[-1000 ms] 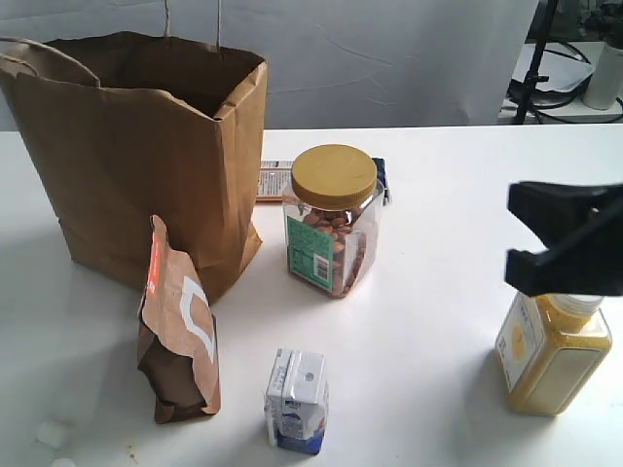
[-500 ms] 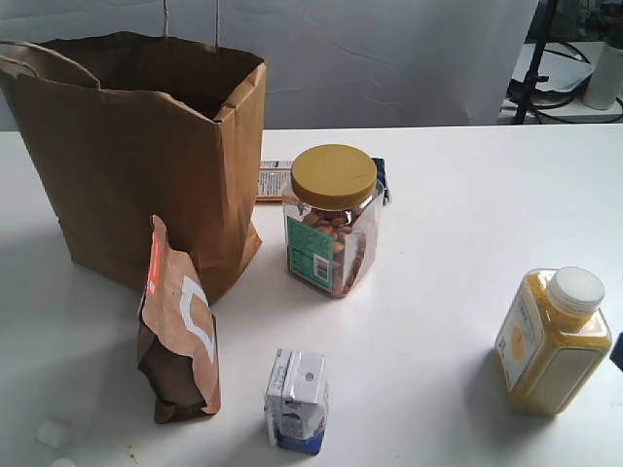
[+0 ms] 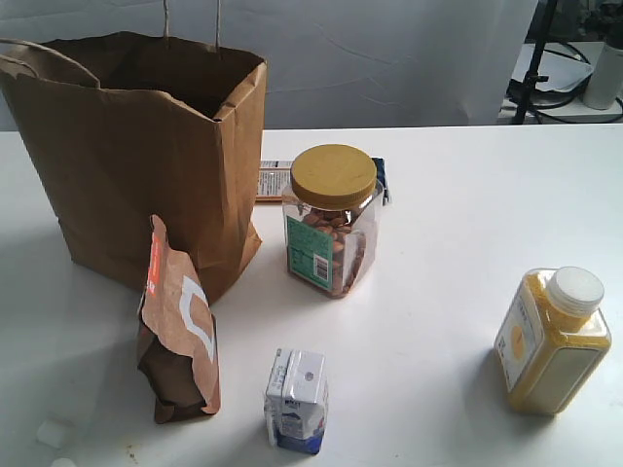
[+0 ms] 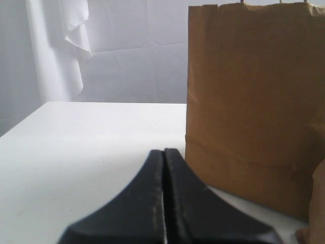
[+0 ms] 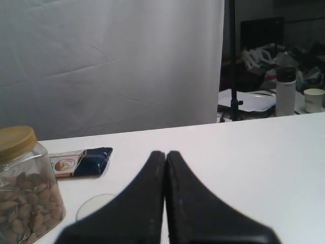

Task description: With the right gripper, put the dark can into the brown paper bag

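The brown paper bag (image 3: 146,165) stands open at the back left of the white table; the left wrist view shows its side (image 4: 254,101) close by. The dark can shows in no view. My right gripper (image 5: 166,152) is shut with nothing between its fingers, well above the table and facing the backdrop, with the nut jar off to one side. My left gripper (image 4: 164,151) is also shut and empty, well above the table beside the bag. Neither gripper appears in the exterior view.
A yellow-lidded nut jar (image 3: 331,224) stands mid-table, with a flat blue-and-white packet (image 5: 81,161) behind it. A folded brown pouch (image 3: 178,331) and a small carton (image 3: 297,401) sit near the front. A yellow bottle with a white cap (image 3: 553,341) stands at the right.
The right gripper, which hung above the yellow bottle at the right edge a second ago, has left the exterior view. Nothing on the table has moved.
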Robot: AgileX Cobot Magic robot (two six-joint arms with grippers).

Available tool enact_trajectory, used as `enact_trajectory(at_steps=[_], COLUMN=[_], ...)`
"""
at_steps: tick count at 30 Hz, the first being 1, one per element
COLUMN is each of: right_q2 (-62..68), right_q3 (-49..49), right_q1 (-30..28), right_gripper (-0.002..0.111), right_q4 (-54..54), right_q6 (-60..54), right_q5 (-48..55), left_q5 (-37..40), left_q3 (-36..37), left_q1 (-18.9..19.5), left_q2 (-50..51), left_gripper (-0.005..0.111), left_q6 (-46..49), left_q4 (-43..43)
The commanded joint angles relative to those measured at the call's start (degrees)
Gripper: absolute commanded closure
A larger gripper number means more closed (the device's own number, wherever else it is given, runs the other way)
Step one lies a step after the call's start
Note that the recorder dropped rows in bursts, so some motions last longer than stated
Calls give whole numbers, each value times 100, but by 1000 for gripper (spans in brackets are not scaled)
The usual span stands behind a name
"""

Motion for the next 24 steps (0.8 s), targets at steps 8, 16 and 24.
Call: enact_trajectory(at_steps=[8,16,24], right_q2=[-974,-974,-974], right_q3=[23,23,23], right_q1=[-335,-363,-363], right_gripper=[108,108,108], right_q4=[-510,-510,-510], right_q6=[224,236,236], right_q5=[930,1018,1016], left_q5=[-30,-30,-30], left_q3=[20,20,20], left_q1=[-32,-32,-32], left_q2=[-20,-20,-20], left_gripper=[107,107,107], left_q6=[-13,-13,-13], left_q4=[15,15,15])
